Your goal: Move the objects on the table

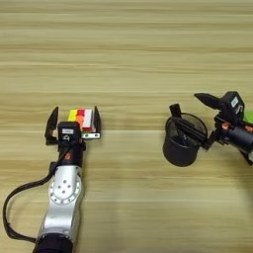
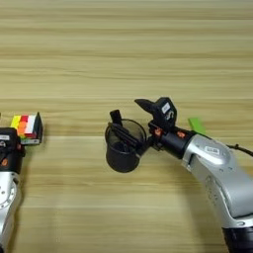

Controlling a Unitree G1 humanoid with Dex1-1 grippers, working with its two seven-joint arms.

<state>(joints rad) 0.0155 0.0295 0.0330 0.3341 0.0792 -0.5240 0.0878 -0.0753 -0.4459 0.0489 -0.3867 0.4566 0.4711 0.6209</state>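
**Pen cup at the right tool, marker in the cup, cube between the left fingers**

While the right tool (image 2: 141, 126) sits at the pen cup (image 2: 123, 148), one black finger reaches across the cup's mouth and over the rim, the other points up and away above it: spread, not pinching. Whether the lower finger bears on the rim or merely overlaps it: cannot tell.

- Pen cup: on the desk (image 1: 128, 59), right of centre, appearing tipped slightly toward the camera.
- Marker pen (image 1: 179, 118): inside the cup, slanted, its top poking above the far-left rim.
- Left tool (image 1: 73, 126): at the left, fingers spread, straddling the multicoloured puzzle cube (image 1: 83, 118); contact with the cube's sides not readable.
- Green scrap (image 2: 196, 124) on the desk just behind the right arm.

Judged step: bringing the open right fingers around the marker's top, ahead of gripping it. Next move calls for closing on the marker's top above the rim. Risk, as judged: a one-sided push on the rim tipping the cup.
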